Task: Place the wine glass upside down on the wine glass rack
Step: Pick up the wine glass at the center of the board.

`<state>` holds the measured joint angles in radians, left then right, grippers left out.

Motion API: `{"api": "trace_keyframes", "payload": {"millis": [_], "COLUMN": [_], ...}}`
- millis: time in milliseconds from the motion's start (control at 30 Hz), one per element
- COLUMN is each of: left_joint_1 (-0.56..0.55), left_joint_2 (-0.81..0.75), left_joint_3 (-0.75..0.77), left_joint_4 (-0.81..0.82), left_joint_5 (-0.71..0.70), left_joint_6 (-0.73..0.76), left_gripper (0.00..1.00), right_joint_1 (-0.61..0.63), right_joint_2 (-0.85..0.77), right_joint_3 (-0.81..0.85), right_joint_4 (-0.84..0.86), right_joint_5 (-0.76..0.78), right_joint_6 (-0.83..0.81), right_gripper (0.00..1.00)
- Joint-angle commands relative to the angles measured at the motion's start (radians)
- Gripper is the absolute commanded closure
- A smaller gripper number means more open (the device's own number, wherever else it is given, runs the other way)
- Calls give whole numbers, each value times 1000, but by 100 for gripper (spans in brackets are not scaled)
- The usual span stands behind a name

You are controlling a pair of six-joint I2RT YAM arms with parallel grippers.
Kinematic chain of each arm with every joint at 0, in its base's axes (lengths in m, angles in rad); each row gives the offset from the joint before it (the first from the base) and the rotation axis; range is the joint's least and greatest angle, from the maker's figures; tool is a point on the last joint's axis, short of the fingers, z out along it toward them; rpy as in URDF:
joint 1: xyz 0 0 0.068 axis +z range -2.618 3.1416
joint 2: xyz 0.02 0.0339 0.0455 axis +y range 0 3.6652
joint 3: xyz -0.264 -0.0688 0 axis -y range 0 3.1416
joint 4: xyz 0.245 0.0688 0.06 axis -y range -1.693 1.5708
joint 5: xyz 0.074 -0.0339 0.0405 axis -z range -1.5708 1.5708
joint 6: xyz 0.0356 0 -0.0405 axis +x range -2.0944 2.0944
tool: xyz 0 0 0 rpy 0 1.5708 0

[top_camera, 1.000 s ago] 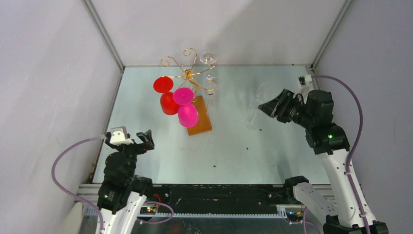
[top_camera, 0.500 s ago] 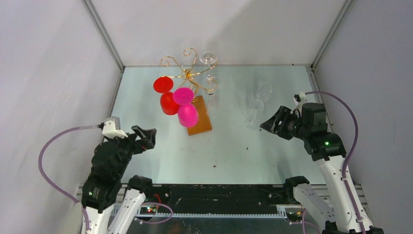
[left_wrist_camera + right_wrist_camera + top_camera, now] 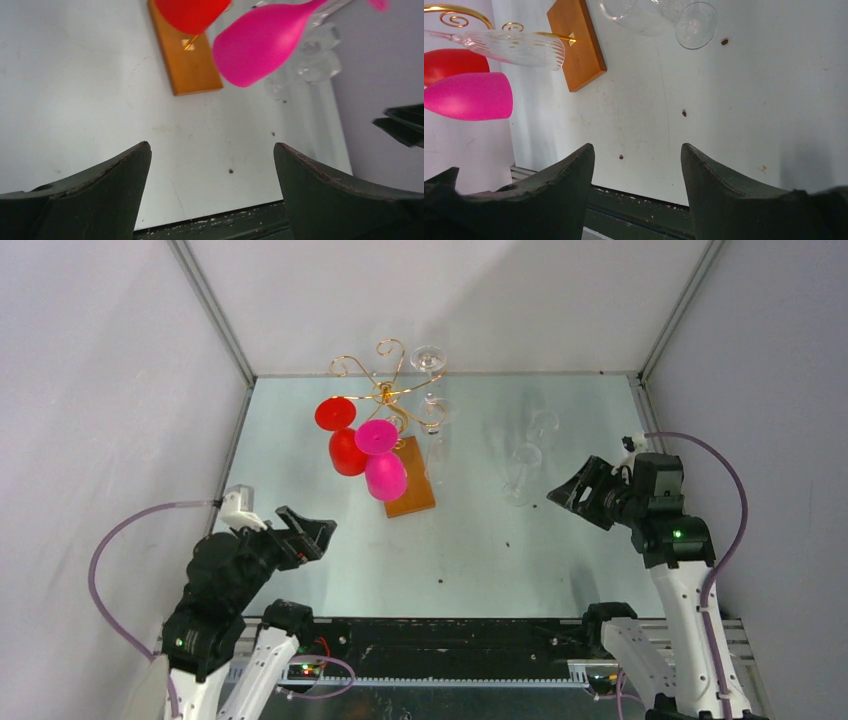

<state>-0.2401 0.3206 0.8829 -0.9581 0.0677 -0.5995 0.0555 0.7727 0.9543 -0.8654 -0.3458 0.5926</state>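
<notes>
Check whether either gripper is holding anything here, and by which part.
Nothing is held. The left gripper and right gripper are both open, with only bare table between their fingers. The clear glasses sit apart from both.

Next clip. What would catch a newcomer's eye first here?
The red wine glass and the pink wine glass, hanging upside down from the gold wine glass rack at the far centre of the table. To its right, clear glasses sit on the table, just ahead of the right gripper, which is open and empty.
</notes>
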Motion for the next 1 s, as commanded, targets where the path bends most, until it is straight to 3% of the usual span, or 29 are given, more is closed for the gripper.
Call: {"api": "trace_keyframes", "payload": {"millis": [0,333,500,700,967], "left_joint_1": [-2,-3,-2,-2,-2], "left_joint_2": [-81,56,136,79,51], "left_joint_3": [-13,-11,-48,-101,-171], "left_joint_4": [88,-60,-140,-128,-106], "left_joint_5": [104,131,127,22,2], "left_joint_6": [10,68,89,93,106], "left_gripper": [0,0,0,0,0], "right_joint_1": [-44,-44,35,116,192], "right_joint_2": [47,335,483,686,848], "right_joint_3": [4,149,375,608,751], "right_joint_4": [49,96,14,-117,-212], "right_joint_5": [-97,-92,82,273,444], "right_joint_6": [-42,-47,-96,-185,-250], "right_gripper": [34,37,38,40,43]}}
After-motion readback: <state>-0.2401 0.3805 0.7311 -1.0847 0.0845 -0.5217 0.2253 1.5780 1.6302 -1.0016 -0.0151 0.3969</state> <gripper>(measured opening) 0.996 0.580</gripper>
